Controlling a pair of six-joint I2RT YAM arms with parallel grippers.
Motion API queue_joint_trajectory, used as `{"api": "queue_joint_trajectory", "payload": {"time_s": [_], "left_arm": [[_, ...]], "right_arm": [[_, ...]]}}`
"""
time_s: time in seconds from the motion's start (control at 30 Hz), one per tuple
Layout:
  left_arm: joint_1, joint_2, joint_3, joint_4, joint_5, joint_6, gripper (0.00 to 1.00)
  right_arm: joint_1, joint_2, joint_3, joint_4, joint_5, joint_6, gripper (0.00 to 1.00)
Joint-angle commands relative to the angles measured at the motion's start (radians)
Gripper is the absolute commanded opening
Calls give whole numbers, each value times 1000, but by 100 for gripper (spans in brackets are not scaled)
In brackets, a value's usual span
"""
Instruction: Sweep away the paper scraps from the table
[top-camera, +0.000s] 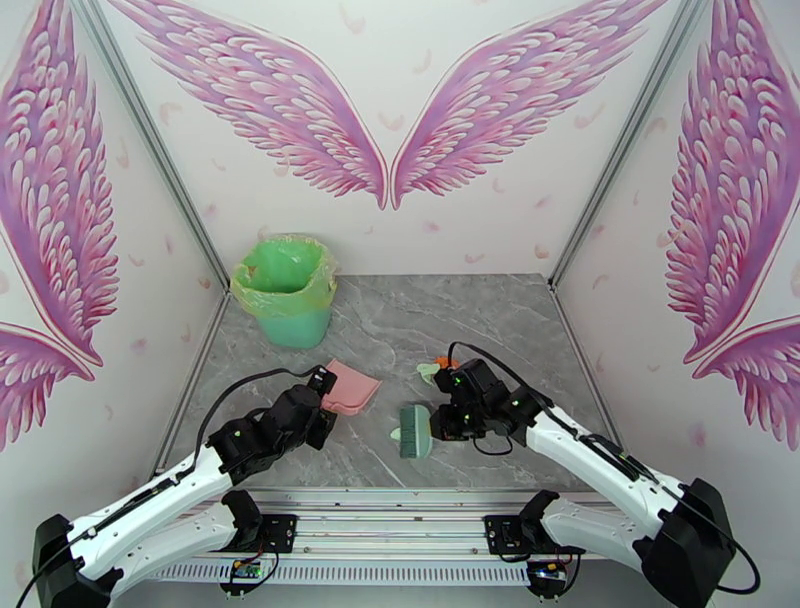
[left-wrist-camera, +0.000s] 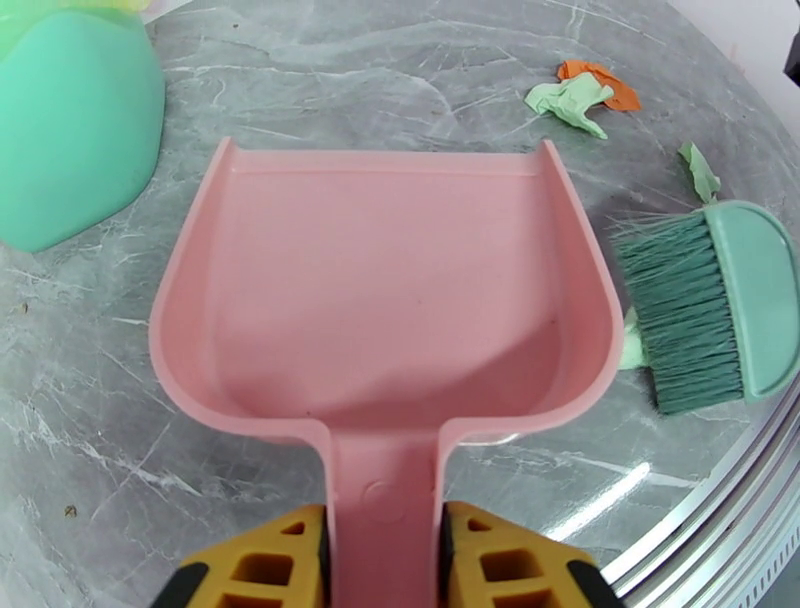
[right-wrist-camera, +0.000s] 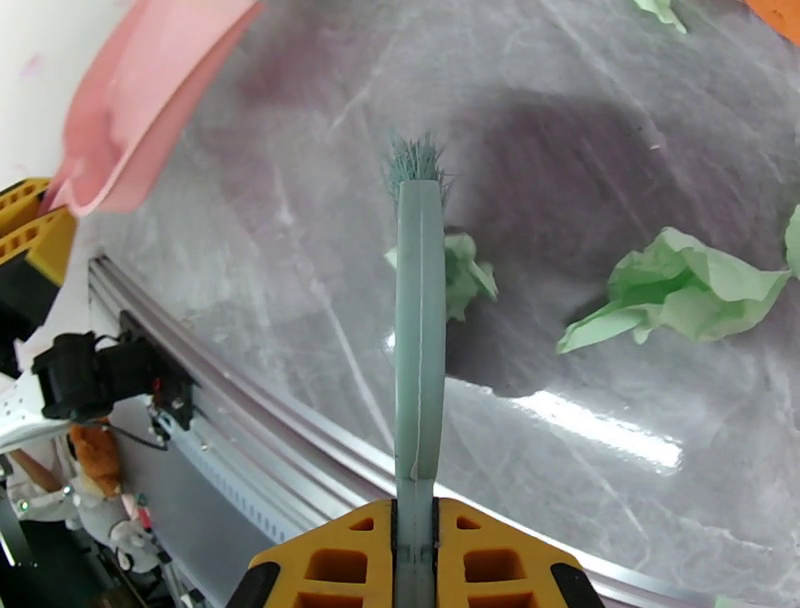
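While left end effector (left-wrist-camera: 383, 545) clamps dustpan (left-wrist-camera: 380, 300), right end effector (right-wrist-camera: 415, 550) clamps brush (right-wrist-camera: 418, 300), bristles leftward.

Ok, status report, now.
Left gripper shut on dustpan. Right gripper shut on brush. Scraps loose on table, dustpan empty. Bin far left, well clear.

Far left corner: the green bin (top-camera: 285, 290) stands here and blocks nothing.
Middle: the pink dustpan (top-camera: 352, 388) and the green brush (top-camera: 413, 430) sit close, with only a thin gap between them.
By the brush: paper scraps (top-camera: 428, 372) dot the table (top-camera: 500, 310).
Far right: bare table, lots of room.
Sides: walls (top-camera: 150, 300) close in.
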Motion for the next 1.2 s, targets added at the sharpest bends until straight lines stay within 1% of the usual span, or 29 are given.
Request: {"api": "queue_joint_trajectory", "payload": {"time_s": [0.0,0.1,0.17,0.3,0.47,0.53,0.63,0.77,0.87,0.97,1.03,1.17], "left_arm": [[6,-13,15,1,13,6,0],[7,-13,14,1,14,6,0],[7,-12,12,3,18,6,0],[7,-13,11,4,27,8,0],[6,-1,9,8,28,10,0],[7,8,9,11,32,12,0],[7,16,9,15,38,13,0],[7,20,9,18,45,15,0],[6,19,8,21,50,16,0],[7,22,8,26,50,19,0],[7,25,8,25,53,21,0],[6,21,10,22,58,21,0]], "right_arm": [[6,49,69,31,120,-25,0],[-1,98,129,35,179,-57,0],[-13,126,173,44,195,-79,0],[-43,204,286,0,257,-128,0],[-64,238,385,-52,273,-174,0],[-64,213,403,-75,265,-185,0],[-63,127,396,-118,247,-183,0],[-64,-2,353,-250,237,-171,0],[-41,-76,295,-337,215,-134,0],[-4,-141,240,-403,241,-79,0],[11,-169,208,-427,268,-43,0],[21,-190,130,-400,291,11,0]]}}
